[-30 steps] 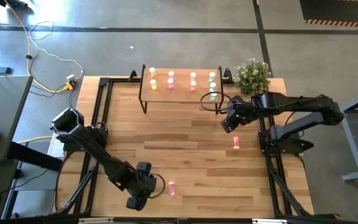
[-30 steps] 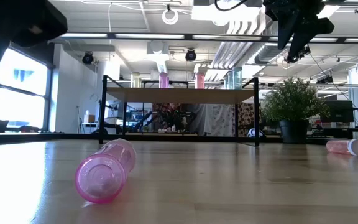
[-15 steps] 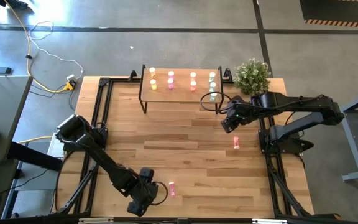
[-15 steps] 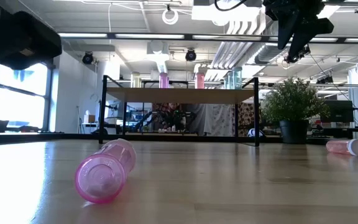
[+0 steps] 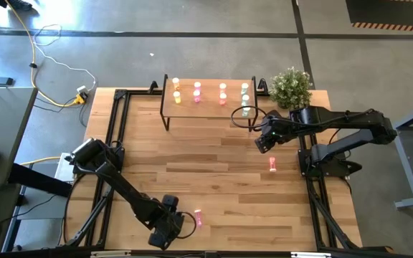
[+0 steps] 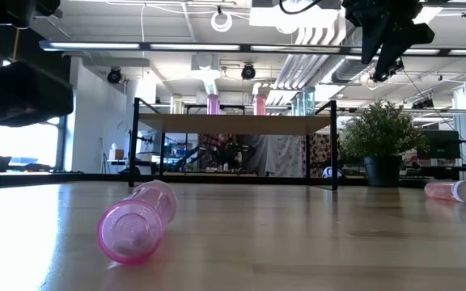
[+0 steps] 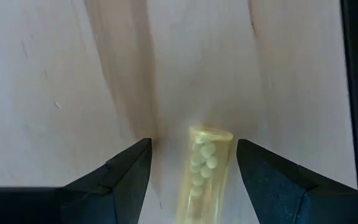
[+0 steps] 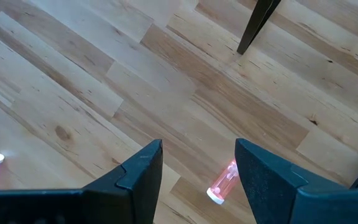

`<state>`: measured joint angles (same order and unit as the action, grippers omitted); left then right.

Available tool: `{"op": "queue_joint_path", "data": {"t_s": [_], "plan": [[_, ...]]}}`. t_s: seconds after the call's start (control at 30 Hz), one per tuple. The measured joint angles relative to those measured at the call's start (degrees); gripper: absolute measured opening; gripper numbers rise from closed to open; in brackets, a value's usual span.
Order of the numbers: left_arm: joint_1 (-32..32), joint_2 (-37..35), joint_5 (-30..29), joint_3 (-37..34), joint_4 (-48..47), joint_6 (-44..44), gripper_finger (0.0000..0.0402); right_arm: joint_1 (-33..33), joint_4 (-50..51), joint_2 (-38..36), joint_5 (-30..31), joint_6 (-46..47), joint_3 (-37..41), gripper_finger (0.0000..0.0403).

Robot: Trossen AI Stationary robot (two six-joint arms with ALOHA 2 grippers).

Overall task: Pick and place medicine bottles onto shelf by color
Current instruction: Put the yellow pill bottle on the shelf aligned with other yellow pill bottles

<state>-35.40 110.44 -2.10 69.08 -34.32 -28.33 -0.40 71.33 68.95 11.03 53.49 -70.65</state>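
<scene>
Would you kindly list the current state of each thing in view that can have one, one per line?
Left gripper: open, fingers either side of a lying yellow bottle, not closed on it.
Right gripper: open, empty, above the table.
Pink bottle near the front edge: lying on its side.
Pink bottle on the right: lying on its side.
Shelf: upright, bottles standing on it in columns.
Potted plant: upright.
</scene>
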Motion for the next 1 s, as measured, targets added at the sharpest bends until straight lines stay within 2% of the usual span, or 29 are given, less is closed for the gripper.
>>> {"op": "queue_joint_path", "data": {"t_s": [0.23, 0.53, 0.67, 1.0], "plan": [[0.0, 0.41, 0.09, 0.0, -0.1, -0.97, 0.0214, 0.0, 0.02, 0.0, 0.0, 0.0, 0.0, 0.0193], [0.02, 0.41, 0.98, 0.0, -0.1, -1.53, 0.0126, 0.0, 0.02, -0.02, 0.0, -0.38, 0.0, 0.0193], [0.02, 0.41, 2.46, 0.0, 0.04, -1.64, 0.01, 0.0, 0.02, -0.02, -0.01, -1.49, 0.0, 0.0193], [0.68, 0.38, 4.45, 0.0, 1.03, -5.23, 0.0098, 0.01, 0.02, -0.02, -0.2, -1.53, 0.0, 0.0193]]}}
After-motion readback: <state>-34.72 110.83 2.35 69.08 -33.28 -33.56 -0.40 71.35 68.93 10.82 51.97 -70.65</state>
